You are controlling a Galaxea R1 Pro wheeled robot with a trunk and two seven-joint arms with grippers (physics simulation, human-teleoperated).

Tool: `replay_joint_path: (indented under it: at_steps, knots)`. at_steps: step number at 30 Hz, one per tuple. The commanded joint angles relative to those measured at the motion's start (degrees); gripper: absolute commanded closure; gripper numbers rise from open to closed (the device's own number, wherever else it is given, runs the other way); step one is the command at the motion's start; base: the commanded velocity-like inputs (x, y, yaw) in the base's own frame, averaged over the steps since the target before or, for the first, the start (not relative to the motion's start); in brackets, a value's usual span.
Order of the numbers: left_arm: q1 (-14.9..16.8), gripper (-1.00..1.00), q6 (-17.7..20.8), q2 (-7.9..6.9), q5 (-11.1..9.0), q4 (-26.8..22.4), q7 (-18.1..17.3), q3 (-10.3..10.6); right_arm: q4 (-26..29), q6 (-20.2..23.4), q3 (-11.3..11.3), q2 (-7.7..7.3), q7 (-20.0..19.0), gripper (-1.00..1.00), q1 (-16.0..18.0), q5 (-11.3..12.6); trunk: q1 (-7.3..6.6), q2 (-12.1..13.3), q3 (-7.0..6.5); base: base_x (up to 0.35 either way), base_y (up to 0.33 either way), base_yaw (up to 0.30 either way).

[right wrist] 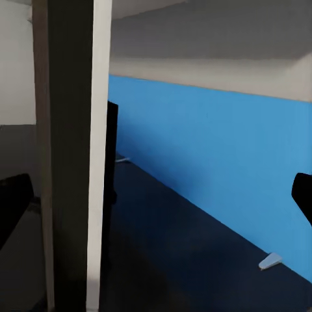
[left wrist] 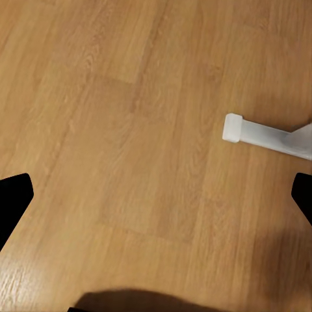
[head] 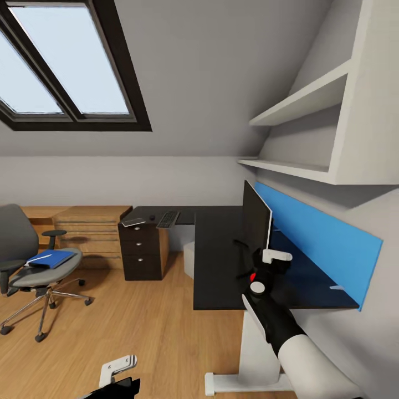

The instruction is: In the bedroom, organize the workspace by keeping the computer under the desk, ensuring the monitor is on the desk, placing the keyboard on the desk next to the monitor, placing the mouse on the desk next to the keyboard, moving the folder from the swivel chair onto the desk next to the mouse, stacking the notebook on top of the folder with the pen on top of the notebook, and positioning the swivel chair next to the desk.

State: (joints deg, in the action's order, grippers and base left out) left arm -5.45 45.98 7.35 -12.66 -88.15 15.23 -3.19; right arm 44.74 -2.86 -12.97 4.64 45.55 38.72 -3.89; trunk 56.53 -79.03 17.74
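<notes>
From the head view, the right hand reaches to the monitor, upright near the table's right edge; its grip cannot be told. The blue folder lies on the swivel chair. In the left wrist view, the left hand's fingers spread wide over wood floor, empty. In the right wrist view, the monitor's white edge stands between spread dark fingertips.

Monitor: no brand, no lettering readable.
Keyboard: key legends too small to read.
Folder: plain blue cover, no label.
Back panel: plain blue, no sign.
Shelves: bare white, no numbers.
Elsewhere: no readable text.
</notes>
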Motion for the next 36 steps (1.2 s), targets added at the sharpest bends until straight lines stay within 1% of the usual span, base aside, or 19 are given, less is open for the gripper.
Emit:
replay_joint_path:
  at_steps: [1,29,36]
  knots:
    - [0.0,-1.00,0.2,0.04,-0.6,-0.1,0.4,-0.1,-0.1,-0.1,-0.1,0.03,0.2,-1.00,0.1,-0.1,0.00,0.0,0.06,0.000,0.000,0.000]
    - [0.0,-1.00,0.2,0.04,-0.6,-0.1,0.4,-0.1,0.1,-0.3,-0.5,0.28,0.1,-1.00,-0.1,-0.2,0.00,0.0,0.06,0.000,0.000,0.000]
    - [0.0,-1.00,0.2,0.04,-0.6,-0.1,0.4,-0.1,0.1,-0.3,-0.4,0.28,0.2,-1.00,-0.1,-0.2,0.00,0.0,0.06,-0.007,-0.067,0.000]
